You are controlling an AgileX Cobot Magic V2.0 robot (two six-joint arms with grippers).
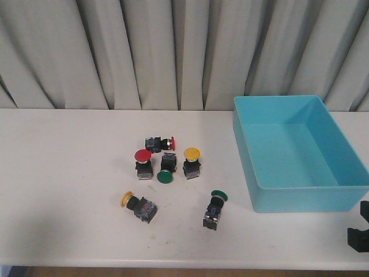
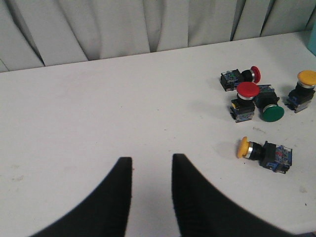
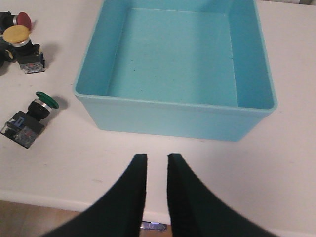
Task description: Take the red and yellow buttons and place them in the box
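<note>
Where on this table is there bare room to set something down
Bare table spreads left of the button cluster, out to the left edge. A narrower strip lies between the green button and the box. The box's floor is bare. Crowding is in the middle, around the upright red button and yellow button.

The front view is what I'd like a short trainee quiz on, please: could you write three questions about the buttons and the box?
1. True or false: the blue box already holds a button.
2. How many green buttons lie on the table? A) one B) two C) three
3. Fill in: the yellow button nearest the table's front edge lies on its ____.

Key
1. False: the box is empty.
2. B: one green button sits in the cluster, the other green button lies nearer the box.
3. Side. The second yellow button stands upright, cap up.
</note>
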